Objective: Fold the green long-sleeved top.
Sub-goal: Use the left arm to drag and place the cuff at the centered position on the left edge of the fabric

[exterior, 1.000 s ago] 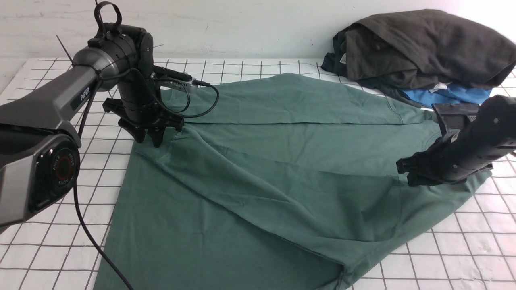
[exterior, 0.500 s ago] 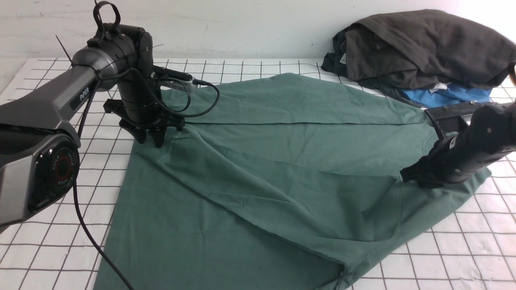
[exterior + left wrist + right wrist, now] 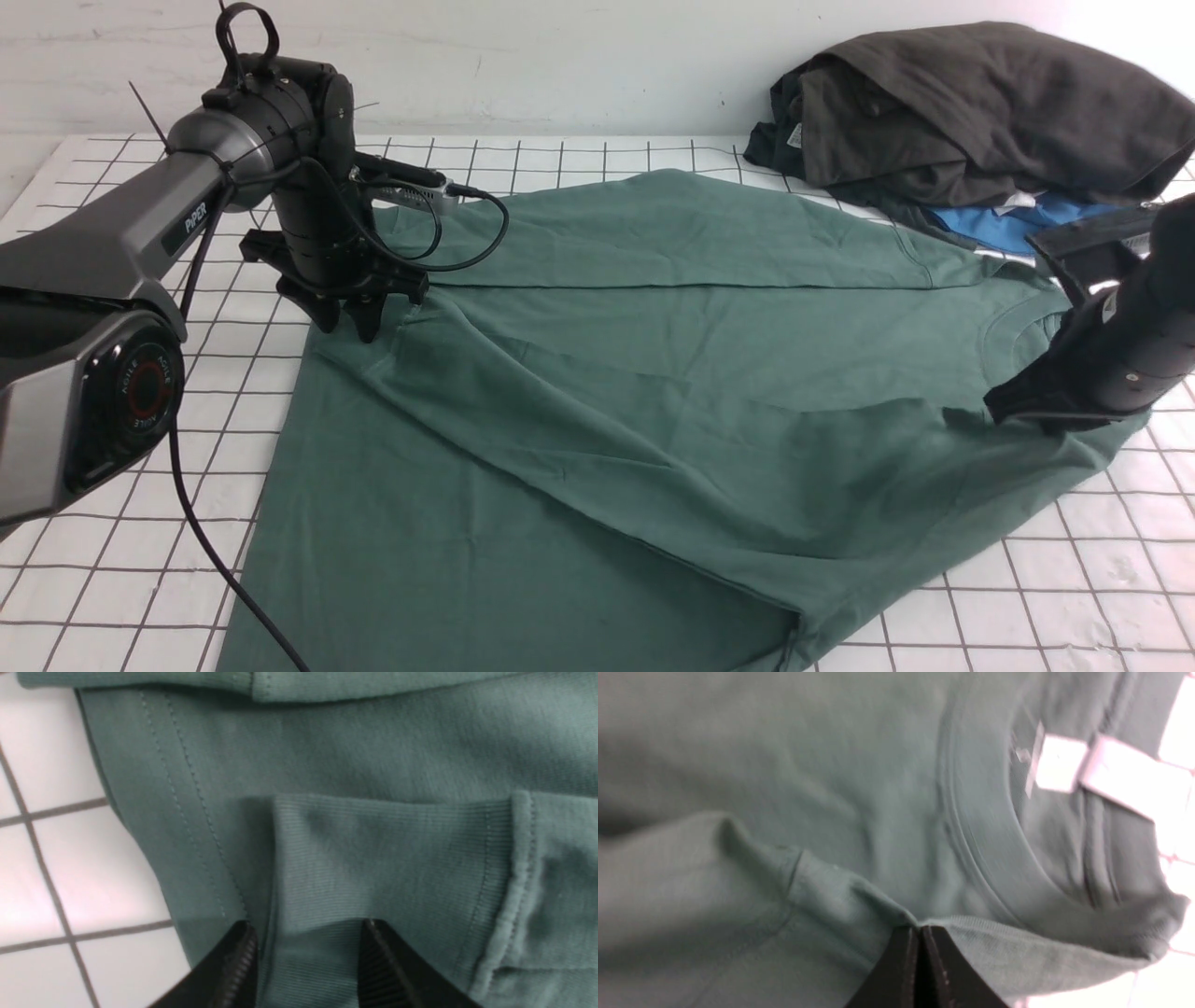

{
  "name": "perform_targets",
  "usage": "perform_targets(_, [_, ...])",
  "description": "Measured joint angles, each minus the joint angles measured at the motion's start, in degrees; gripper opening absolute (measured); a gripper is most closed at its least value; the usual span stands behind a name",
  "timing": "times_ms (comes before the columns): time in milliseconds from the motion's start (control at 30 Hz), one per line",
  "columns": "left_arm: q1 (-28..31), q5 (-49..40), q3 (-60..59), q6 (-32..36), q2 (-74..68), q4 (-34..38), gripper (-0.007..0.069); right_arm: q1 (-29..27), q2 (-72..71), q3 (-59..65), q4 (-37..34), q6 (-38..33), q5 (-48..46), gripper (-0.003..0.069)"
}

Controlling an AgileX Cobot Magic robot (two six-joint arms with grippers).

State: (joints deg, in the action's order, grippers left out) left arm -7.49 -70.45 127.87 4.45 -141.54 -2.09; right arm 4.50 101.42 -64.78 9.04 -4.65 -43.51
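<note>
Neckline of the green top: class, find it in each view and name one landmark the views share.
Front view: neckline, far right, beside the right gripper.
Left wrist view: not in it.
Right wrist view: curved band beside the white label.
Shared landmark: green top on white gridded table.

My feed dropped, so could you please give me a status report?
Left pincer open over a cuff. Right pincer shut on green top beside the collar. Dark clothes pile lies far right.
</note>
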Motion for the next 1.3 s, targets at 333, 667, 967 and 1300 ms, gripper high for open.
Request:
perform_targets(333, [0.00, 0.00, 0.00, 0.00, 0.00, 0.00, 0.0290, 0.00, -0.08, 7.11, 4.47, 4.65, 0.44, -0.0010])
perform_targets(667, [0.00, 0.00, 0.00, 0.00, 1.56, 0.02, 0.0290, 0.00, -2.54, 7.37, 6.11, 10.07, 5.91, 0.0158])
perform_targets(967, [0.00, 0.00, 0.17, 0.00, 7.60, 0.02, 0.0290, 0.00, -14.33, 7.44, 8.76, 10.39, 7.16, 0.0314])
perform_targets(1300, [0.00, -0.12, 0.17, 0.00, 6.08, -0.05, 0.0290, 0.00, -5.63, 7.83, 3.23, 7.55, 3.58, 0.0025])
